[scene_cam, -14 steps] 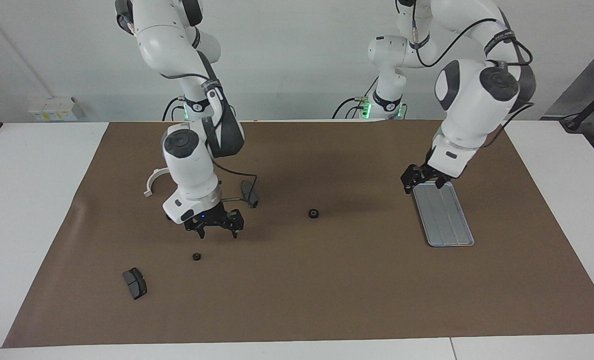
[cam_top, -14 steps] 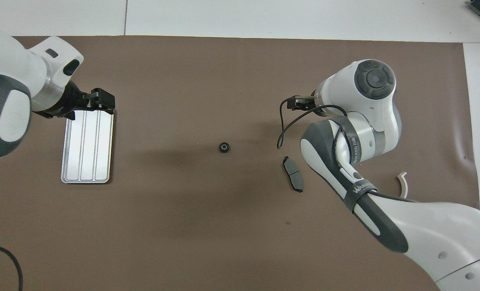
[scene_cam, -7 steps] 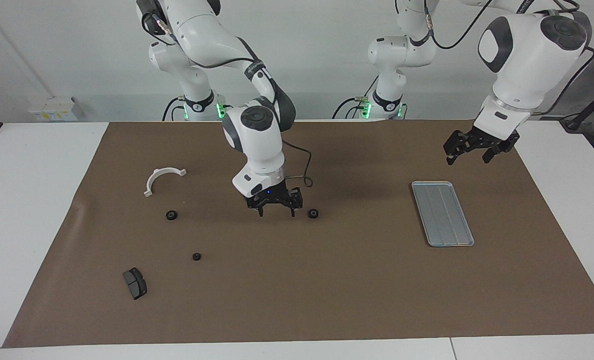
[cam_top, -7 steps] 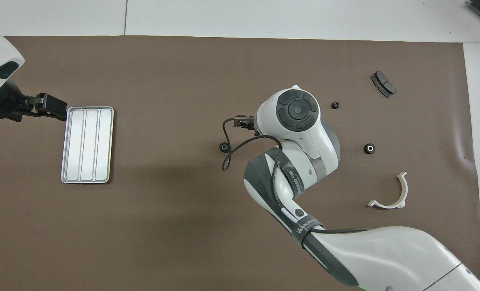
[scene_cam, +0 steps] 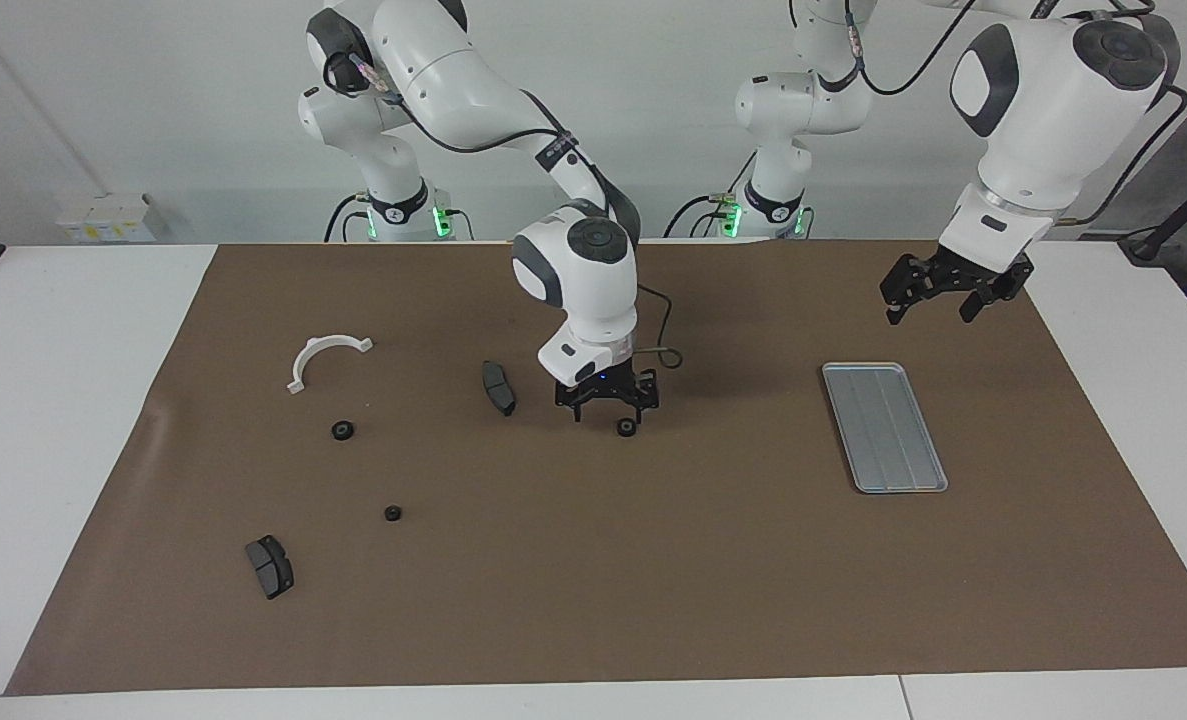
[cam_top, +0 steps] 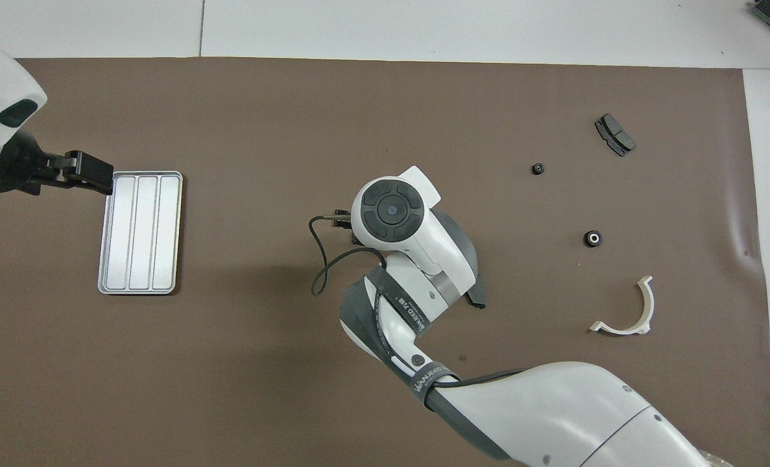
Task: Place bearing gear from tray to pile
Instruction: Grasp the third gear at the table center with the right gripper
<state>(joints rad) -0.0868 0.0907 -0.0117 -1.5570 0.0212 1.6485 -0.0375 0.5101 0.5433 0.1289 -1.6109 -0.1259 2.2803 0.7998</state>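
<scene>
The silver-grey tray (scene_cam: pixel 885 428) lies empty toward the left arm's end of the table and also shows in the overhead view (cam_top: pixel 139 232). A small black bearing gear (scene_cam: pixel 627 428) lies on the brown mat mid-table. My right gripper (scene_cam: pixel 609 408) hangs open just over it; in the overhead view the arm's wrist hides both. The pile toward the right arm's end holds a white half-ring bracket (scene_cam: pixel 325 355), two dark brake pads (scene_cam: pixel 498 387) (scene_cam: pixel 270 566) and two more gears (scene_cam: pixel 343 431) (scene_cam: pixel 392 513). My left gripper (scene_cam: pixel 933 300) is open and empty, raised over the mat by the tray's robot-side end.
The brown mat (scene_cam: pixel 713 580) covers most of the white table. In the overhead view the bracket (cam_top: pixel 625 311), one pad (cam_top: pixel 615 135) and two gears (cam_top: pixel 593 238) (cam_top: pixel 538 168) show; the other pad (cam_top: pixel 477 299) is partly under the right arm.
My right gripper has swung from over the pile to over the mid-table gear. My left gripper rose off the tray's end and then barely moved.
</scene>
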